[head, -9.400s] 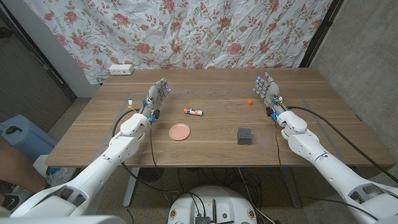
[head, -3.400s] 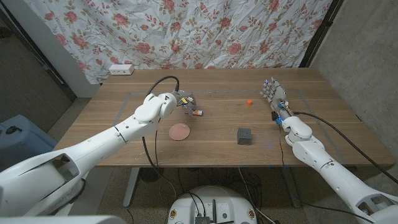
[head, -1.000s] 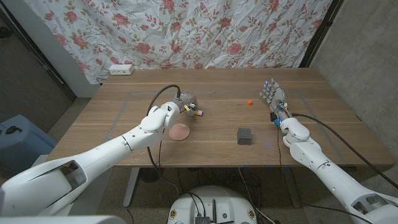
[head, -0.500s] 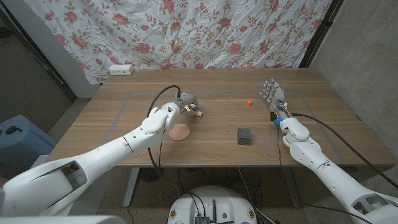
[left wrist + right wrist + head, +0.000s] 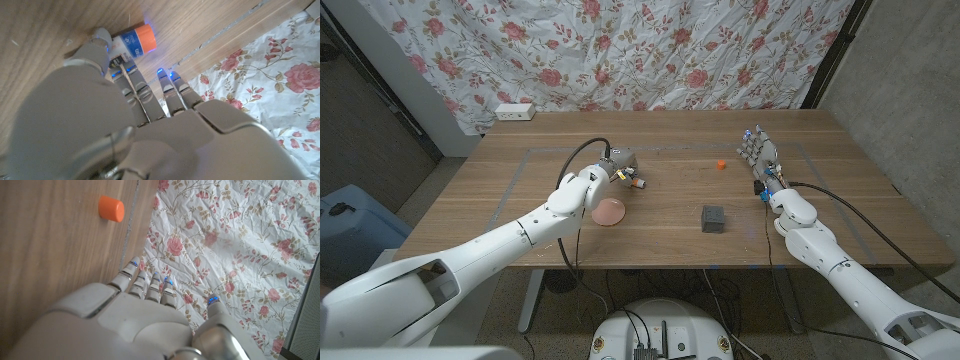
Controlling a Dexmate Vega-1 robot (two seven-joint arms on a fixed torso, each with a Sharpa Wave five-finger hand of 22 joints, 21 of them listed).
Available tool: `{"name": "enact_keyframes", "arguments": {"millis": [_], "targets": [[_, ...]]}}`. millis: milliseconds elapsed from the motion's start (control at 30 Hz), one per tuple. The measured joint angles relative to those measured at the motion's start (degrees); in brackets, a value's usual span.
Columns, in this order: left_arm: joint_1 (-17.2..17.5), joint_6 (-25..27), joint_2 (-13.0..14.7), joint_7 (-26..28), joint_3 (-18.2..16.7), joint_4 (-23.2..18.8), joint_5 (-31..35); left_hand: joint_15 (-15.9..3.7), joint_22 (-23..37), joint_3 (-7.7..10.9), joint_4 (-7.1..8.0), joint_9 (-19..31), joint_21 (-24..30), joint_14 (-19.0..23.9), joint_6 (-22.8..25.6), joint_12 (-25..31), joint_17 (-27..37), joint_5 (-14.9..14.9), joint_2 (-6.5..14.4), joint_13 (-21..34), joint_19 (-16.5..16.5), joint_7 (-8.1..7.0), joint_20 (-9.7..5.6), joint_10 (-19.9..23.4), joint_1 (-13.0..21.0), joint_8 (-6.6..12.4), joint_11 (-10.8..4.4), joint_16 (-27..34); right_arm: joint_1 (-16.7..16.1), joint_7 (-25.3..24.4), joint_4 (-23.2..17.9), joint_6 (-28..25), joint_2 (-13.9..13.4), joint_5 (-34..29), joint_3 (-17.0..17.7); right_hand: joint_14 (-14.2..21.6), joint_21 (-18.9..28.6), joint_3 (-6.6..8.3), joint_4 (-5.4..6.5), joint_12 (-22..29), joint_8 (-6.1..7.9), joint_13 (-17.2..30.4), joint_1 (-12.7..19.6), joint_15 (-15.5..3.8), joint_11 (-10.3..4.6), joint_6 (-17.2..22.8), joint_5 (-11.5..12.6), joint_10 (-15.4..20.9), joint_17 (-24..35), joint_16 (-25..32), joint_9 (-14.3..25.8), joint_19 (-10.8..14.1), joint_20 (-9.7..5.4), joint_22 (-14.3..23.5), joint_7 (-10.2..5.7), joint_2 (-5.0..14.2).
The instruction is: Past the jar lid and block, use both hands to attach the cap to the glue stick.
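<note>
Head view: left robot hand (image 5: 621,166) looks closed on the glue stick (image 5: 637,181); cap (image 5: 719,166) sits nearer the open right robot hand (image 5: 757,153).

Your head view looks down over the whole table (image 5: 670,225) from above. Each wrist view hugs its own hand, facing the floral curtain (image 5: 240,235) — the right shares the orange cap (image 5: 111,208) with the head view.

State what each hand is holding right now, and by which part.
The left hand has its fingers on the white glue stick along its barrel, the orange end sticking out; whether it is lifted cannot be told. The right hand holds nothing, fingers apart.
</note>
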Motion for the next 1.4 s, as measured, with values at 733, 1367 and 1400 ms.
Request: {"name": "enact_keyframes", "arguments": {"millis": [733,1367,1400], "targets": [[1.03,2.42,0.98,-1.67,-1.76,-4.10,1.81,-0.16,0.01,-1.43,0.32,0.08,0.00,4.08,0.90,0.89,0.26,0.06,0.37,0.01,0.71,0.29,0.30,0.71,-0.22,-1.02,0.31,0.40,-0.43,0.66,-1.60,-0.44,-1.43,-0.43,0.02,0.00,0.00,0.00,0.00,0.00,0.00,0.00,-0.23,0.00,0.00,-0.01,0.00,0.00,0.01,0.00,0.00,0.00,0.00,0.00,0.00,0.22],[2.02,5.14,0.91,-3.28,-3.16,-7.12,2.89,-0.60,0.01,-2.37,0.63,0.11,0.00,5.49,1.03,0.91,0.25,0.05,0.03,0.02,0.71,0.20,0.30,1.83,-0.56,-1.57,0.39,0.40,0.43,0.16,-5.26,-1.83,-5.90,-5.93,-0.85,0.03,0.00,-0.17,-0.16,0.41,0.00,-0.01,-0.22,-0.03,0.00,0.82,0.00,0.00,-0.26,0.00,-0.01,0.00,0.00,0.00,-0.82,0.22],[2.13,5.15,0.90,-3.28,-3.25,-7.32,2.90,-0.60,0.01,-2.37,0.63,0.11,0.00,5.49,1.03,0.91,0.25,0.04,0.03,0.02,0.71,0.20,0.31,1.83,-0.56,-1.66,0.39,0.40,0.43,-0.08,-5.27,-1.93,-5.92,-6.69,-0.86,0.22,0.00,-0.17,-0.17,0.41,0.00,-0.01,-0.22,-0.22,0.00,0.92,0.00,0.00,-0.26,0.00,-0.01,0.00,0.00,0.00,-0.72,0.22]]}}
